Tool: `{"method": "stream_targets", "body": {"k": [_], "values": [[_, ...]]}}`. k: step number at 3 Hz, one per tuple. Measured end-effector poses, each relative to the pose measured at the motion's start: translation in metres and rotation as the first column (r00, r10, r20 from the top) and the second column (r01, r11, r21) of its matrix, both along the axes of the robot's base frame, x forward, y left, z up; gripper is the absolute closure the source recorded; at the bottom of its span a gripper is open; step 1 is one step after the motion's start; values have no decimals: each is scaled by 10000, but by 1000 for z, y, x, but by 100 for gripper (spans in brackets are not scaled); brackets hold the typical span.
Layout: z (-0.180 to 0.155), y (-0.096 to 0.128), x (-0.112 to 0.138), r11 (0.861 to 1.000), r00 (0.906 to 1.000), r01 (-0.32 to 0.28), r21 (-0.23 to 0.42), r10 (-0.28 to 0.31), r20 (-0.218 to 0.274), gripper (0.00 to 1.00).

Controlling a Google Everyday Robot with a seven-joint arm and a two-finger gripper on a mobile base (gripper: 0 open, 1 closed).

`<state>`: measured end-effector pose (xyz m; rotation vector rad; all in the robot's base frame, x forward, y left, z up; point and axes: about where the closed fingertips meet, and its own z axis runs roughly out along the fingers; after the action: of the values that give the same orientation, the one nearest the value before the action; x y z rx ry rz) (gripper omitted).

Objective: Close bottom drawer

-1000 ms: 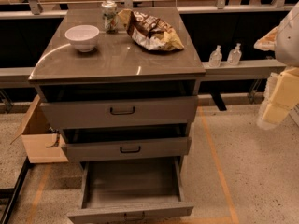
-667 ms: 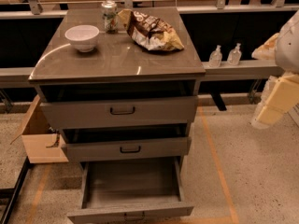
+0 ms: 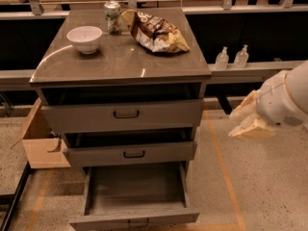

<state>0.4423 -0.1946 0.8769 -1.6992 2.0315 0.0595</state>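
**A:** What is sitting nearest to us?

**B:** The bottom drawer (image 3: 134,191). It is standing pulled well out toward us, the lowest of the 3 in the cabinet (image 3: 202,88). I am looking down onto its grey floor. Its narrow front, with a small black handle (image 3: 138,222), is lying at the near edge of what I am seeing.

**A:** And the gripper?

**B:** The gripper (image 3: 246,120) is hanging out to the right, over the speckled floor (image 3: 260,186) and well apart from the cabinet. It is riding on the end of a white arm (image 3: 288,97) that is reaching in from the right edge. It is touching nothing. It is partly open.

**A:** How are the other 2 drawers sitting?

**B:** The middle drawer (image 3: 130,153) is sticking out a little, and so is the top drawer (image 3: 122,114). Each is showing a dark gap above its front.

**A:** Anything lying beside the cabinet?

**B:** An open cardboard box (image 3: 41,141) is sitting on the floor against its left side.

**A:** And farther back?

**B:** A white bowl (image 3: 84,37) is resting on the left of the cabinet top. A can (image 3: 112,17) is standing farther back, and a crumpled snack bag (image 3: 154,32) is lying just to its right. Beyond the cabinet, on the right, 2 small bottles (image 3: 222,58) are standing side by side on a ledge (image 3: 260,70).
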Motion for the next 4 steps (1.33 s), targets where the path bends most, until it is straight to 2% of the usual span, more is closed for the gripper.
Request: {"method": "stream_targets", "body": {"k": [1, 2, 3, 4], "values": [[-67, 14, -4, 9968, 9963, -787, -165, 792, 347, 85], [-140, 32, 5, 9909, 9915, -1216, -583, 1240, 405, 100], [-138, 30, 21, 9948, 9901, -810, -618, 874, 1098, 100], [-163, 36, 12, 9959, 9924, -715, -561, 767, 960, 100]]}}
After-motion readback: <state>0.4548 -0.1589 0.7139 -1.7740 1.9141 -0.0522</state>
